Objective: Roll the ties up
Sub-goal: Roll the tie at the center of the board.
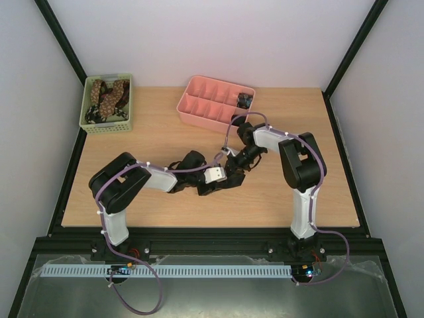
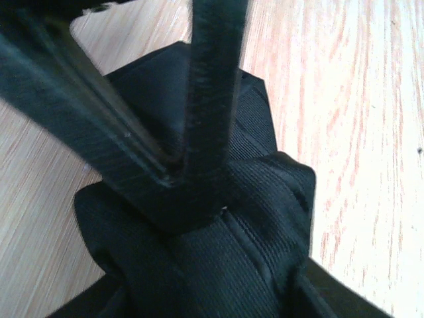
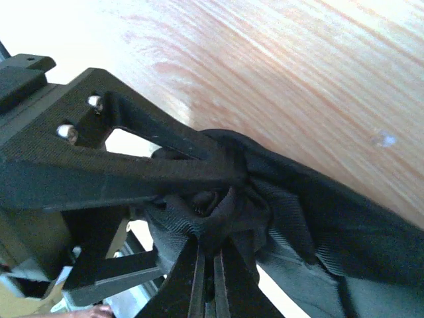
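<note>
At the centre of the table [image 1: 152, 132], left jaws and right jaws both clamp one black tie [image 2: 265, 225], seemingly to hold its coil tight.

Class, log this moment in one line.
left gripper: shut on black tie | right gripper: shut on it | pink tray: two coils

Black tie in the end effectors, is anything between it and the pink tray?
No loose object lies between the black tie and the pink tray; only the right arm, with its own wrist links, hangs over that stretch.
</note>
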### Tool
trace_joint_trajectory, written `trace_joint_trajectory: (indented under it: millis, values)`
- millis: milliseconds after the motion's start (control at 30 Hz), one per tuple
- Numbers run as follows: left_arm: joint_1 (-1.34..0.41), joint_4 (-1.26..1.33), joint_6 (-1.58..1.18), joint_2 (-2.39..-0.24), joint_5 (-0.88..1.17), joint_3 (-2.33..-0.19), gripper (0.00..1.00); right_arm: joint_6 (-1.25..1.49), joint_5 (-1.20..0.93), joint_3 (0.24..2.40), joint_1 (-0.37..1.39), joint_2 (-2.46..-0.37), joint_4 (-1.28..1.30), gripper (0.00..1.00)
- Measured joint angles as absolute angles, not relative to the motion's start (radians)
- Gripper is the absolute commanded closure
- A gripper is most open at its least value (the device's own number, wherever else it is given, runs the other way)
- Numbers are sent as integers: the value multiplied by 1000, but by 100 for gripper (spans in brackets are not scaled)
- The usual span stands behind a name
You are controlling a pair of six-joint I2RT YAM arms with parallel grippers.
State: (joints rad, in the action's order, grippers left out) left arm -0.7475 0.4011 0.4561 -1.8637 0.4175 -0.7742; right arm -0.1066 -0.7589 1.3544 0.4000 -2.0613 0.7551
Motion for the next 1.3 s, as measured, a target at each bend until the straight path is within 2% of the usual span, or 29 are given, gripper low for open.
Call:
trace_joint_trajectory:
  millis: [100, 233, 400, 633, 767, 900, 1033, 1133, 1300]
  values:
    - [-738, 377, 434, -1864, 426, -789, 30, -112, -730, 1351, 399, -2064, 741, 99]
    - [-722, 371, 414, -1856, 461, -792, 22, -122, -698, 1333, 377, -2071, 731, 99]
    - [-712, 408, 392, -1826, 501, -789, 17, -135, -699, 1326, 339, -2107, 738, 99]
    - [-712, 482, 323, -1841, 518, -782, 18, -146, -700, 1315, 337, -2103, 725, 99]
    - [-715, 519, 261, -1879, 528, -788, 25, -145, -701, 1308, 337, -2099, 715, 99]
    - [-721, 529, 214, -1924, 532, -809, 47, -146, -696, 1316, 340, -2101, 719, 99]
    - [-728, 533, 216, -1934, 513, -815, 61, -150, -680, 1356, 343, -2119, 739, 98]
    - [-728, 540, 246, -1933, 487, -812, 68, -158, -665, 1392, 346, -2132, 743, 85]
    - [-733, 537, 318, -1914, 423, -800, 72, -178, -632, 1449, 347, -2138, 764, 65]
